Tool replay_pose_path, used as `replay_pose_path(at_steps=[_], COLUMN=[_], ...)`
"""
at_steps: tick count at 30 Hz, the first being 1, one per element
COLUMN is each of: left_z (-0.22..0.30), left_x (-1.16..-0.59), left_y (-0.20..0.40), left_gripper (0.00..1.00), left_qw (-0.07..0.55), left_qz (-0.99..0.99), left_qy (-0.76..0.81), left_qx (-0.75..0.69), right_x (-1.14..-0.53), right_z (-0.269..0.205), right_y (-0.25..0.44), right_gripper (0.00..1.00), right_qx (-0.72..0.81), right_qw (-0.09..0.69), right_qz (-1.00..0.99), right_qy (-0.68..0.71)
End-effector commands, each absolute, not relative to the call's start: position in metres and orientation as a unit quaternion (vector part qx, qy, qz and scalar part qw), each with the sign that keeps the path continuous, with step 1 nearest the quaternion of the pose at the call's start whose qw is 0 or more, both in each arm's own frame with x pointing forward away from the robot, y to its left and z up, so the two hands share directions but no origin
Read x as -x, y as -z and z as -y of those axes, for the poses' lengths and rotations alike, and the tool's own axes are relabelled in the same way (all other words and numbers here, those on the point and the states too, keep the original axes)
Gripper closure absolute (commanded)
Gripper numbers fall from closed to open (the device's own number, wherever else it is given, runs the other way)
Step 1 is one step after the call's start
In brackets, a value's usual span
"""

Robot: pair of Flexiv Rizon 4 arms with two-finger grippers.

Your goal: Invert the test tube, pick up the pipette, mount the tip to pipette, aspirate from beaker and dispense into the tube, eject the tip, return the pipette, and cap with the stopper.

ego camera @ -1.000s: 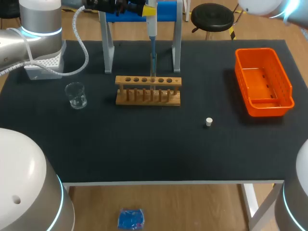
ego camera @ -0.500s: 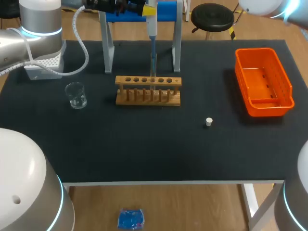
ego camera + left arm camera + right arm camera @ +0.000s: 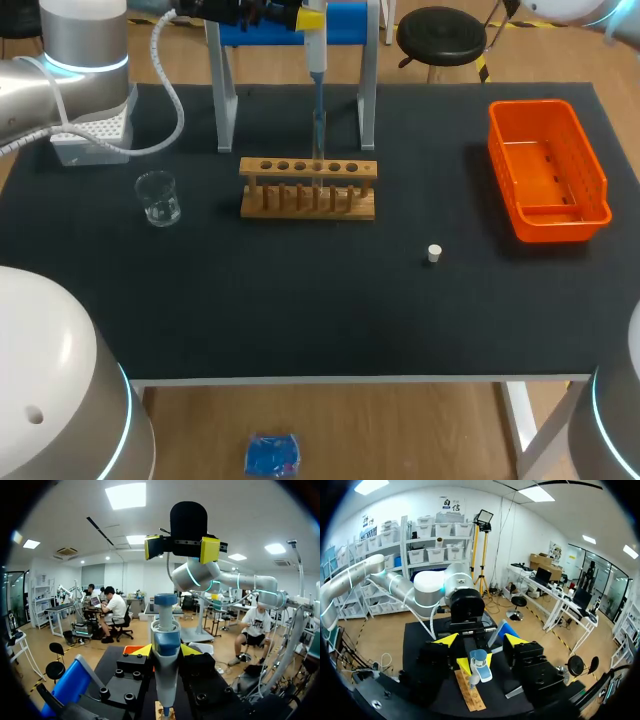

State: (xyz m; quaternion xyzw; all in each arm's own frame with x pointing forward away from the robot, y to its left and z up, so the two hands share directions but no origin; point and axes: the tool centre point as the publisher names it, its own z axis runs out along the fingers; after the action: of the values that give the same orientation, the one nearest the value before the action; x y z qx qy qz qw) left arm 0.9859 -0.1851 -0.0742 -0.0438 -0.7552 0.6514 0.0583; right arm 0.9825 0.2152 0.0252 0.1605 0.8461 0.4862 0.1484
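My left gripper (image 3: 312,18) is shut on the blue and white pipette (image 3: 316,60), held upright at the table's back. The pipette's tip (image 3: 319,125) points down into a hole of the wooden rack (image 3: 308,188); I cannot make out the test tube there. In the left wrist view the pipette (image 3: 165,645) stands between my left gripper's (image 3: 166,651) yellow tips. My right gripper (image 3: 182,547) hangs above it, open and apart from it. From the right wrist my right gripper (image 3: 481,641) is open over the pipette's head (image 3: 480,661). The white stopper (image 3: 434,253) lies front right of the rack. The glass beaker (image 3: 158,197) stands left of the rack.
An orange bin (image 3: 545,170) sits at the right edge. Behind the rack stands a grey pipette stand (image 3: 226,95) with two legs. A white box (image 3: 95,135) lies at the back left.
In the head view the right arm's part at the top right corner has shifted a little. The pipette, the left arm and the things on the table have stayed put.
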Motion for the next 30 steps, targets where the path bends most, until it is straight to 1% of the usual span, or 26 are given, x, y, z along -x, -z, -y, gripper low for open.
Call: replay_pose_path(at_steps=[1,7,13,18,25,30], left_z=[0.185,0.185,0.185,0.185,0.185,0.185], left_x=[-0.987,-0.987,-0.987,-0.987,-0.987,-0.987], left_y=[0.074,0.074,0.074,0.074,0.074,0.074], left_gripper=[1.0,1.0,1.0,1.0,1.0,1.0], left_qw=[0.059,0.059,0.059,0.059,0.059,0.059], left_qz=[0.756,0.756,0.756,0.756,0.756,0.756], left_qy=[-0.651,-0.651,-0.651,-0.651,-0.651,-0.651], left_qx=[0.044,0.044,0.044,0.044,0.044,0.044], right_x=[-0.964,-0.949,-0.936,-0.927,-0.922,-0.931], right_z=[-0.175,-0.125,-0.092,-0.092,-0.113,-0.122], right_y=[-0.027,-0.004,0.049,0.088,0.126,0.15], right_gripper=[0.0,0.0,0.0,0.0,0.0,0.0], right_qx=[-0.153,-0.128,-0.109,-0.096,-0.068,-0.076], right_qw=[0.159,0.177,0.157,0.133,0.115,0.106], right_qz=[-0.84,-0.833,-0.837,-0.834,-0.83,-0.817], right_qy=[-0.497,-0.509,-0.513,-0.527,-0.542,-0.562])
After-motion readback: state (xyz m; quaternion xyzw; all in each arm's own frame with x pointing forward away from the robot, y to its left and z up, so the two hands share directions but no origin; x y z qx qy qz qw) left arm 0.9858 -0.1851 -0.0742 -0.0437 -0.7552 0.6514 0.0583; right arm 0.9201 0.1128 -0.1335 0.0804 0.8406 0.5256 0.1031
